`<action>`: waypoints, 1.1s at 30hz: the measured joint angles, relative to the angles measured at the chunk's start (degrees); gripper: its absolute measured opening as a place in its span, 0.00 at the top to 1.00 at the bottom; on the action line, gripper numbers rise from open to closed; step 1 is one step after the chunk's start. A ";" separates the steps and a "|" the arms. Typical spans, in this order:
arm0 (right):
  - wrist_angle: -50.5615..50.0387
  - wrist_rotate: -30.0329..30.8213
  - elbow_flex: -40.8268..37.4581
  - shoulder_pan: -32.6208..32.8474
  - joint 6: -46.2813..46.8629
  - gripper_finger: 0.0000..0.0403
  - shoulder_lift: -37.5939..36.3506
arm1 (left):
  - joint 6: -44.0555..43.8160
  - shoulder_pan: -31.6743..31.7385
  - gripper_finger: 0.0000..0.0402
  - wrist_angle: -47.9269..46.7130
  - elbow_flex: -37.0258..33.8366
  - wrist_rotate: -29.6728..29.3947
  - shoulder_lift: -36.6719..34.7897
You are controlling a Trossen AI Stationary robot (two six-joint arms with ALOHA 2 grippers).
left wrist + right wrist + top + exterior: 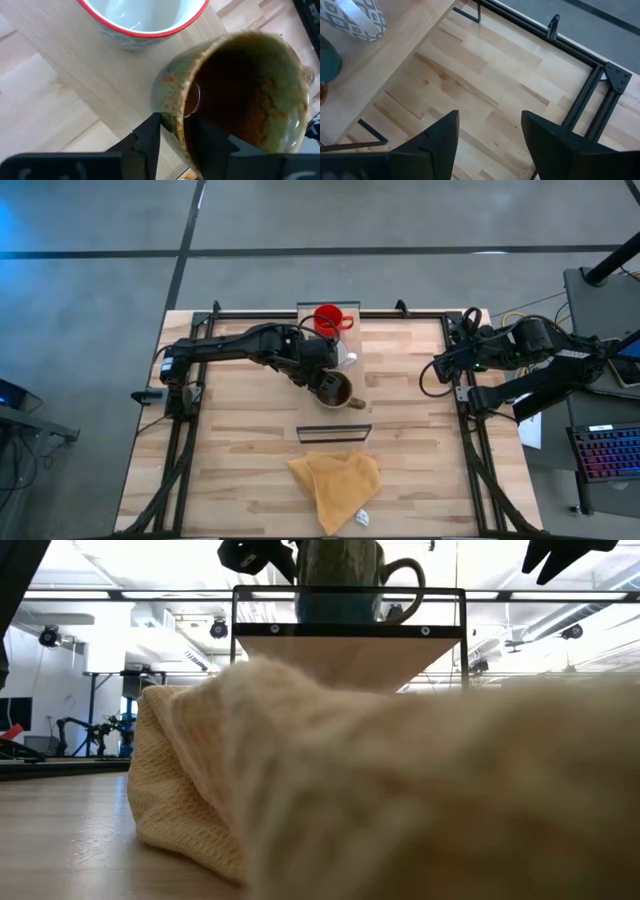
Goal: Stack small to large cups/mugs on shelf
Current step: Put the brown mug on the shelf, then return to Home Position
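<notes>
The shelf (352, 330) is a long light-wood board running from the table's far edge toward its middle. The red mug (327, 318) stands at the shelf's far end. The white patterned mug (140, 25) with a red rim stands behind the brown mug (337, 391), which has a dark inside and a greenish outer wall. My left gripper (177, 135) is shut on the brown mug's rim. My right gripper (490, 135) is open and empty over the table's right side (440, 368). My left gripper holds the brown mug by its rim (175, 117), on the side away from the handle (405, 585). One finger (147, 137) is outside the wall and one is inside. The fingers slant down from the table's left. In the low view the mug stands upright with its base on the shelf.
A yellow cloth (335, 485) lies crumpled near the table's near edge and fills most of the low view (400, 790). The shelf's dark end frame (334, 432) stands just beyond it. Bare plank tabletop (250, 440) lies on both sides of the shelf.
</notes>
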 joint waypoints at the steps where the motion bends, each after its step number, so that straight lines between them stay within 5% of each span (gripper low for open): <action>1: 0.00 0.00 0.00 0.00 0.00 0.48 0.00 | -0.58 0.00 0.77 0.00 0.00 0.02 0.00; 21: -0.09 0.01 -0.02 -0.01 -0.39 0.48 0.00 | -0.47 -0.52 0.70 -2.52 0.00 -3.72 -6.32; 28: 1.54 0.11 -0.02 -0.01 -3.04 0.48 0.00 | 0.43 -5.14 0.70 -2.48 -1.13 -14.22 -12.16; 33: 11.64 -0.35 1.57 0.86 -12.70 0.48 0.03 | -1.67 -10.58 0.70 -1.27 -6.13 -23.27 -17.34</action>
